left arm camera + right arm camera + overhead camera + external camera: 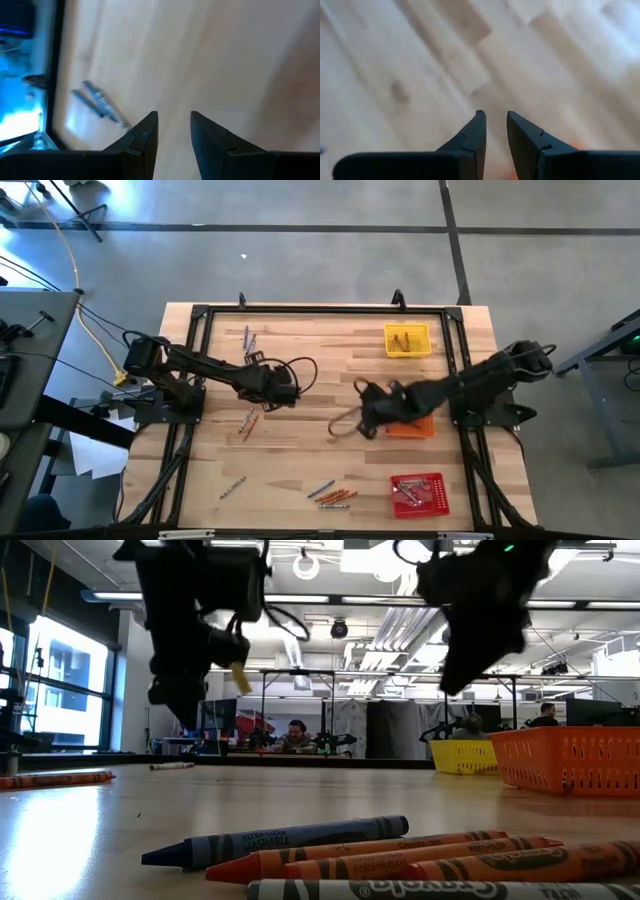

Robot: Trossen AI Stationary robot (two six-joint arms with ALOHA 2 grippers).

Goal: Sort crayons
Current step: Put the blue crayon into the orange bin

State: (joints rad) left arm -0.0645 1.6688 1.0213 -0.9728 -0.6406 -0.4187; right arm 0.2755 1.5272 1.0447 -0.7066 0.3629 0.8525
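High view shows the wooden surface [300,470] with both arms reaching toward its middle. The left end effector [285,392] hangs over bare wood near the centre-left, just above a small pair of crayons [247,422] lying toward the near side of it. In the left wrist view its 2 fingers [145,135] stand slightly apart with nothing between them, and grey crayons [99,101] lie ahead by the dark frame rail, so I judge it is between picks and choosing a stick.

The right end effector [368,408] sits mid-surface, beside the orange tray [412,428], which its arm partly covers. Its fingers [522,132] are likewise a little apart and empty in the right wrist view, over plain wood; an orange patch at the edge is probably that tray. It appears to be near the tray because sorted sticks go there.

3 mesh trays line the right side: a yellow tray [407,340] at the far end holding a few sticks, the orange one in the middle, and a red tray [420,492] nearest, also with sticks inside. Sorting looks partly done.

Loose crayons are scattered: a grey cluster [247,337] far left, one [232,487] near left, and a bunch [332,494] at the near edge. The low view shows that bunch [400,852] close up: paper-wrapped, pointed, 1 blue, several orange, 1 grey, lying side by side and touching.
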